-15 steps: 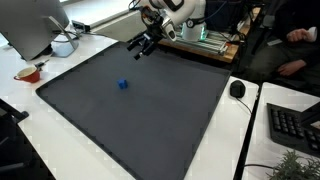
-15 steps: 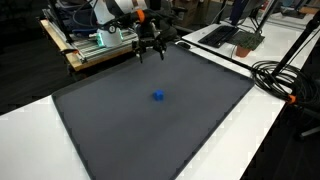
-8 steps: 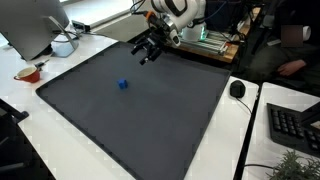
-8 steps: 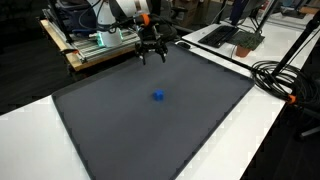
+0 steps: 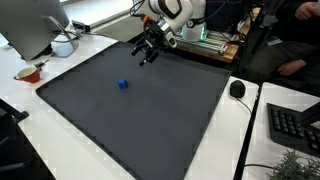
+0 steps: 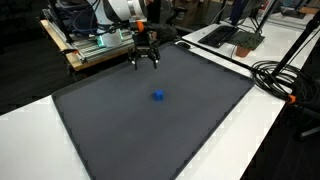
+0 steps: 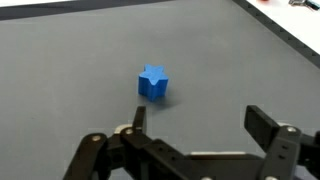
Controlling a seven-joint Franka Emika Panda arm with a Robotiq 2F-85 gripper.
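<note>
Here the black gripper (image 7: 200, 128) spreads its fingers (image 7: 139, 118) wide, holding nothing. The small blue star-shaped block (image 7: 153, 83) lies ahead of them, well apart, on the dark grey mat (image 7: 60, 60). The white arm (image 5: 170, 9) leans downward.

Small blue block (image 7: 153, 83), bright solid colour, notched star-like top, sitting flat and alone on the dark grey worktop (image 7: 60, 60), just left of centre in the wrist view, same block (image 5: 123, 85) left of centre in an exterior view
</note>
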